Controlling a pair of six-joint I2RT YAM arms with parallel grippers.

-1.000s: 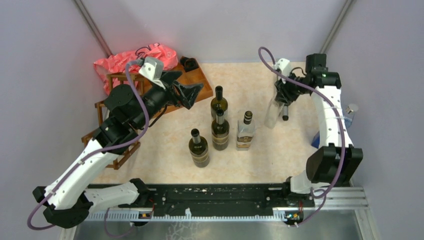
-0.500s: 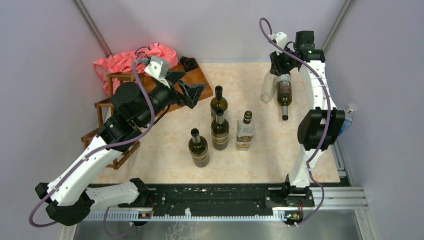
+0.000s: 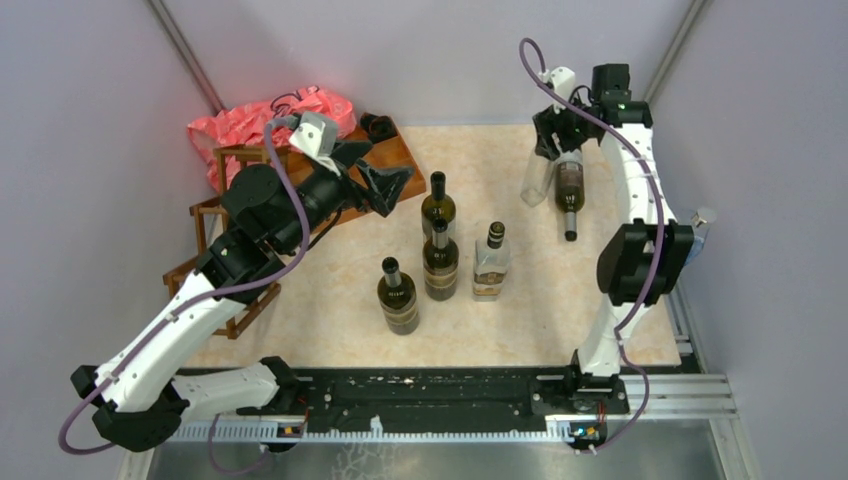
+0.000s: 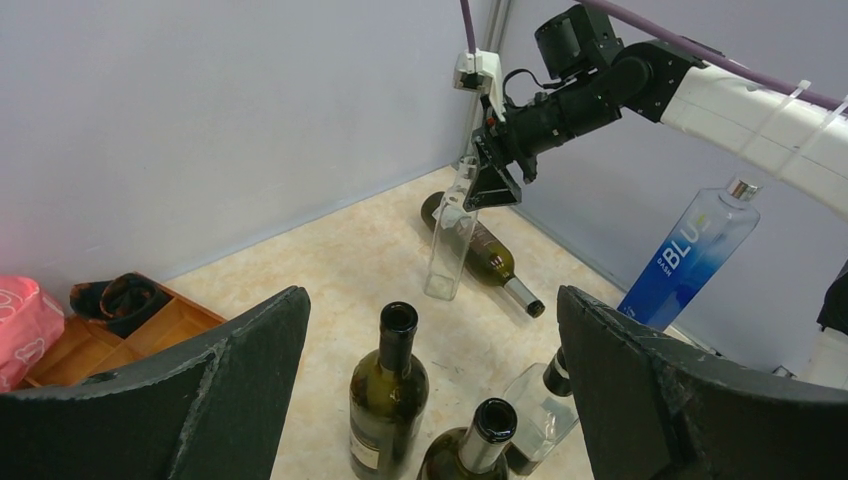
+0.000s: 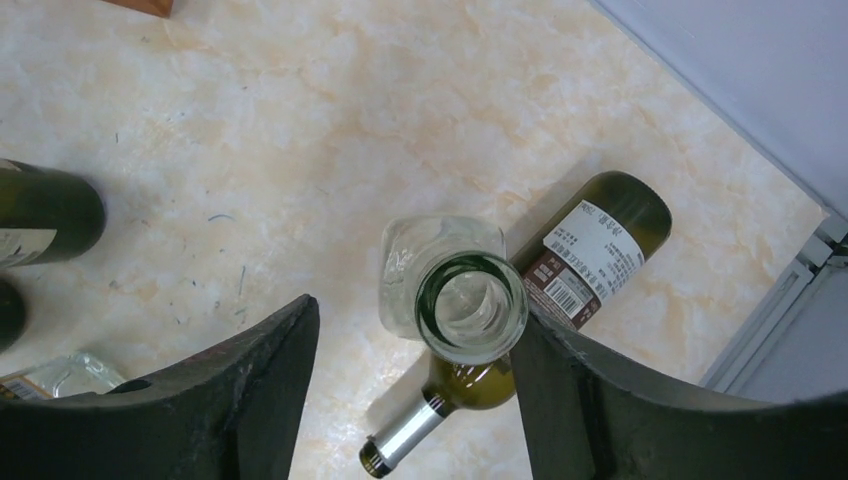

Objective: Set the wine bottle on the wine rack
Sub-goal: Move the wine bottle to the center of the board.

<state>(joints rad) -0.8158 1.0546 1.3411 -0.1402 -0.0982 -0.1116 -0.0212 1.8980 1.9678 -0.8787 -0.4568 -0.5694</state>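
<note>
We saw right jaws apart, clear bottle (image 5: pixel 470 305) upright between them; wine bottle (image 5: pixel 592 243) lay flat on bench (image 5: pixel 300 150) just below. Left jaws stood wide apart.

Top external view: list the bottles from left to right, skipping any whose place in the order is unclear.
dark green bottle nearest the arms → clear square bottle with a dark cap → tall clear bottle standing upright → wine bottle lying on its side → blue bottle by the right wall

Lab booth: plain walls (image 3: pixel 440 50) box in the table (image 3: pixel 540 300) (mounting rail (image 3: pixel 450 392) bolted on).
</note>
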